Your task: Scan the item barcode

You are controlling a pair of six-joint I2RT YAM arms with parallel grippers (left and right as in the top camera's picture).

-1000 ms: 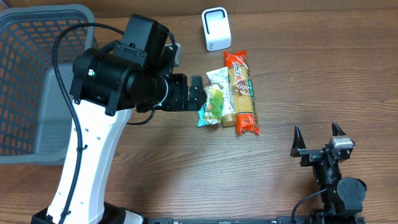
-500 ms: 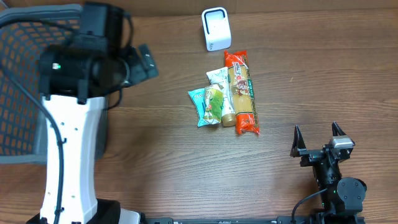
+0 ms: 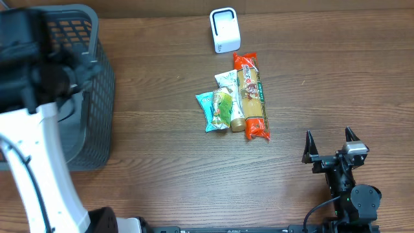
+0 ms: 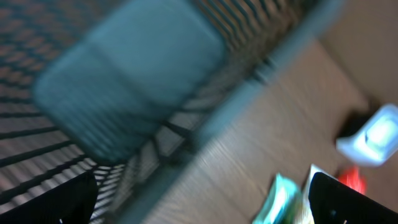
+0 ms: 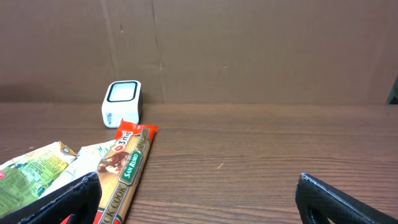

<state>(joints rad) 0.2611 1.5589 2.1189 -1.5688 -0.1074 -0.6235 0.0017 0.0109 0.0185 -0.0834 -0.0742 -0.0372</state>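
left claw [image 4: 205, 204] wide open, empty — view blurred | right claw [image 3: 331, 145] wide open, empty | basket [image 3: 103, 90] cut off

Basket [image 3: 103, 97]: grey mesh, far L side.
L arm [image 3: 29, 142]: over basket, blurred.
Scanner [image 3: 224, 30]: white, top centre.
Packs: red pasta pack [image 3: 251, 97] beside white pack, then green snack bag [image 3: 217, 110], centre.
R gripper [image 3: 328, 144]: lower R, jaws apart, empty.

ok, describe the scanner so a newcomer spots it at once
On the wooden table, right of the grey basket, food packs lie mid-table. Past the far end of the long red pasta pack stands the scanner. It is the only plain white rounded box, upright; the packs are colourful and flat.
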